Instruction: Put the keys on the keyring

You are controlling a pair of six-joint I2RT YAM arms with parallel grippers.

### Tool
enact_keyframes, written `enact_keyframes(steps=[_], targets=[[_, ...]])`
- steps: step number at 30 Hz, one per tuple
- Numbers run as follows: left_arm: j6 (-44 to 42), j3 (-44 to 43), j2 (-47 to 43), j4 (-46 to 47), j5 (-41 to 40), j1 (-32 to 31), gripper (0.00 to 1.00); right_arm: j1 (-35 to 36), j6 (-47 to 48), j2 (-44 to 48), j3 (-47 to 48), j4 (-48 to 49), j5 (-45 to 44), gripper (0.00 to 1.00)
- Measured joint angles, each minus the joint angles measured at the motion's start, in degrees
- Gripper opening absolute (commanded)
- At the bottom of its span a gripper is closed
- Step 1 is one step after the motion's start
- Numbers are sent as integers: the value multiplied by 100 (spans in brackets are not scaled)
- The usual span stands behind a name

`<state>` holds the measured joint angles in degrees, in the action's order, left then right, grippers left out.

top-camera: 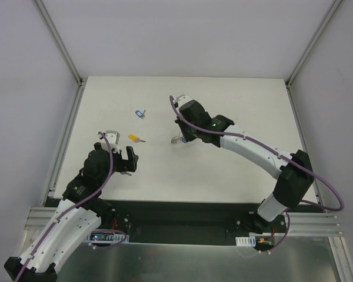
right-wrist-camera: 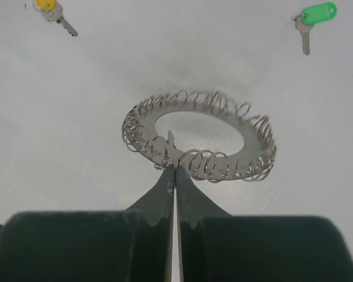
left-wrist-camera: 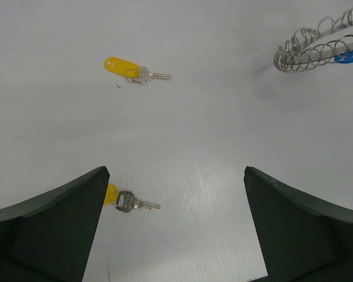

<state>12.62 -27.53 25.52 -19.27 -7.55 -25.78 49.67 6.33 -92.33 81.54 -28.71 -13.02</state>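
Near table centre, right gripper (right-wrist-camera: 175,167) pinched fully shut at the 7 o'clock rim of the keyring (right-wrist-camera: 256,132), hold on its coils unclear, green key (right-wrist-camera: 315,14) at 1 o'clock, yellow key (right-wrist-camera: 50,9) at 11 o'clock, left gripper (left-wrist-camera: 176,170) spread wide, empty.

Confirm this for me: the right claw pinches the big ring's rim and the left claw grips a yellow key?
The left gripper is open and empty; the yellow keys lie on the table, per the left wrist view. The rest holds.
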Motion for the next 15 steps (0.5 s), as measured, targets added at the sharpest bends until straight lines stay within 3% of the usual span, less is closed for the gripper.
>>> enact_keyframes(steps=[11, 14, 15], targets=[[0, 0, 0, 11, 11, 0, 99, 0, -234, -560, -1261, 286, 704, 3], [2, 0, 26, 15, 48, 0, 99, 11, -350, -774, -1480, 219, 905, 17], [0, 0, 39, 13, 66, 0, 99, 20, -396, -846, -1484, 175, 944, 31]])
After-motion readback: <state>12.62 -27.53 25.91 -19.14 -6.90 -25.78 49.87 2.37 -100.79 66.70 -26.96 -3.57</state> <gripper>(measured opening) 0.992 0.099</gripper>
